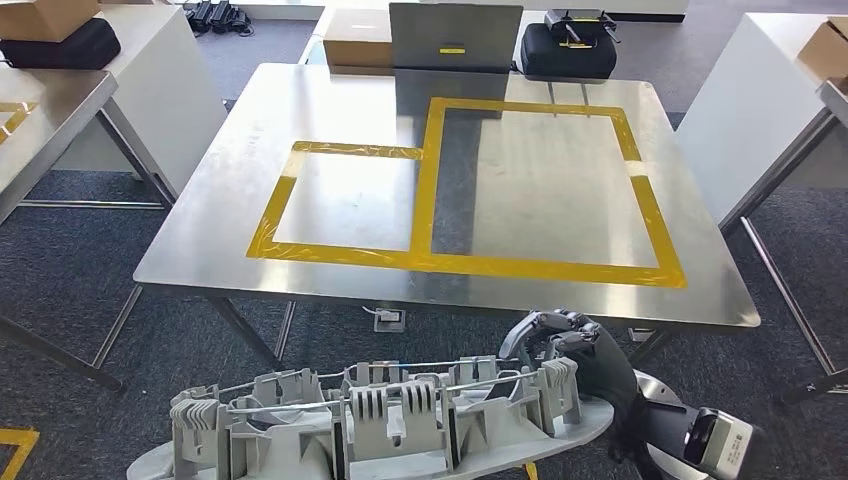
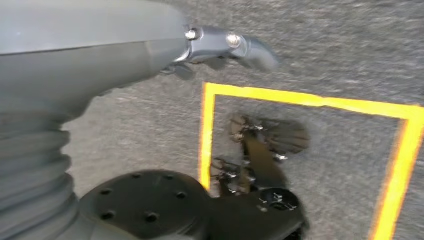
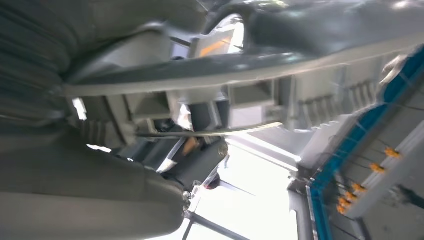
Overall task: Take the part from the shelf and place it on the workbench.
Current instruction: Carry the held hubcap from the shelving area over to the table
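Nearest thing: one long grey plastic part (image 1: 380, 420), ribbed and clipped, with a thin wire along its upper edge, lying crosswise at 6 o'clock in the head view, short of the workbench's near edge and not touching it.
Right hand: the right hand (image 1: 575, 350) is wrapped around the part's right end, at about 5 o'clock, dark fingers curled over the upper edge; the part stretches from it towards 7 o'clock. In the right wrist view the part (image 3: 280, 75) runs close across the hand.
Left hand: the left hand (image 2: 100, 50) shows in the left wrist view as a grey cover and one outstretched fingertip over carpet marked with yellow tape (image 2: 310, 100); how far its fingers are spread cannot be told, and nothing is seen in it.
Workbench: one steel workbench (image 1: 330, 110) at centre, bearing two adjoining yellow-taped rectangles, a small one (image 1: 345, 205) towards 9 o'clock and a large one (image 1: 545, 185) towards 3 o'clock; nothing lies inside either.
Containers: three cardboard boxes, one (image 1: 357, 37) at 12 o'clock behind the bench and one (image 1: 45, 15) at 10 o'clock atop a black case (image 1: 60, 48), both closed, and one partly seen at 2 o'clock at the right edge; contents hidden. A second black case (image 1: 565, 48) sits at 1 o'clock.
Panel: one grey panel (image 1: 455, 35) stands upright at the bench's far edge.
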